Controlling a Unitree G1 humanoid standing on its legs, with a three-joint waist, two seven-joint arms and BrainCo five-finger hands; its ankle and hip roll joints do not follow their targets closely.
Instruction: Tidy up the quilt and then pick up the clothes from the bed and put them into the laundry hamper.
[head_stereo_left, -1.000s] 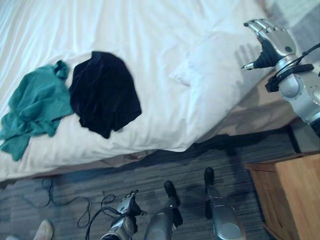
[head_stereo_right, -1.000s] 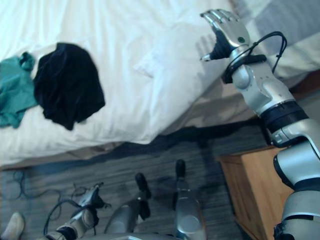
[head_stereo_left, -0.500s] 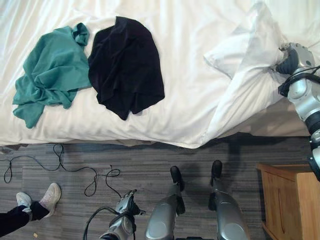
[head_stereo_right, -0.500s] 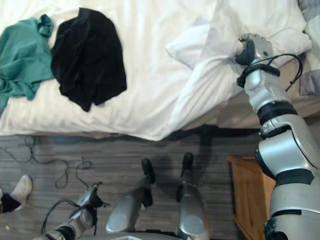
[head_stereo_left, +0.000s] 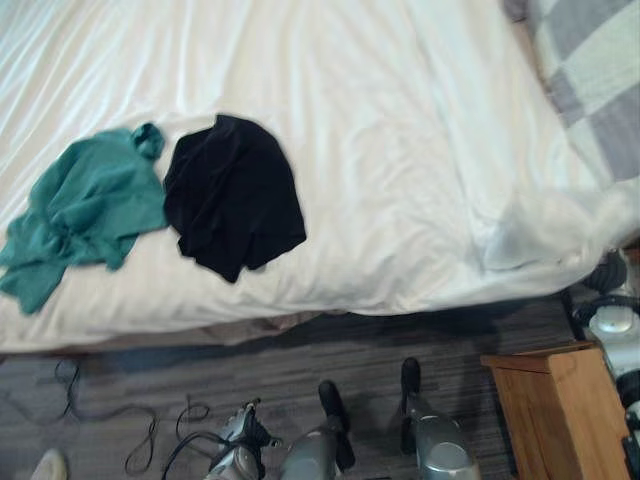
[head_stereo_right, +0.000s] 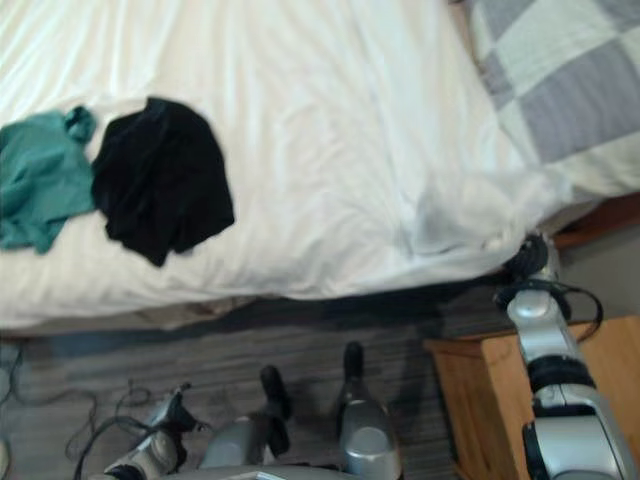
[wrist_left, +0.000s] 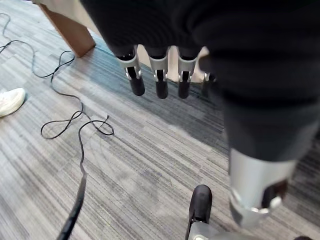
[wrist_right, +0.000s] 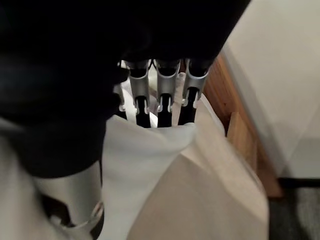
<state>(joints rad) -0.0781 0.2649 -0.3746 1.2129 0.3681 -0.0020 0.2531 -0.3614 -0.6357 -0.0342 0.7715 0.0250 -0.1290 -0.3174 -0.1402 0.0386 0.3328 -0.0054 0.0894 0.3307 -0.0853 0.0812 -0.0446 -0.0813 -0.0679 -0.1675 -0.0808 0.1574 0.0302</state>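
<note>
Head stereo pair looking steeply down from above, sharing white quilt (head_stereo_left: 380, 170), teal and black clothes (head_stereo_left: 235, 195), grey floor (head_stereo_right: 330, 320). Left wrist camera pointing along left hand (wrist_left: 160, 75), low over floor. Right wrist camera sitting very close behind right hand (wrist_right: 160, 95) at quilt corner.

The right hand (wrist_right: 75, 100) shows from very close, its dark ribbed cover looming across the near part of the view. Its silver fingers (wrist_right: 166, 90) with dark tips run side by side, and their tips sink into a fold of the white quilt (wrist_right: 150, 170), which bunches around them. Beyond the cloth a brown wooden bed frame (wrist_right: 235, 130) stands beside a pale wall (wrist_right: 280, 75).
</note>
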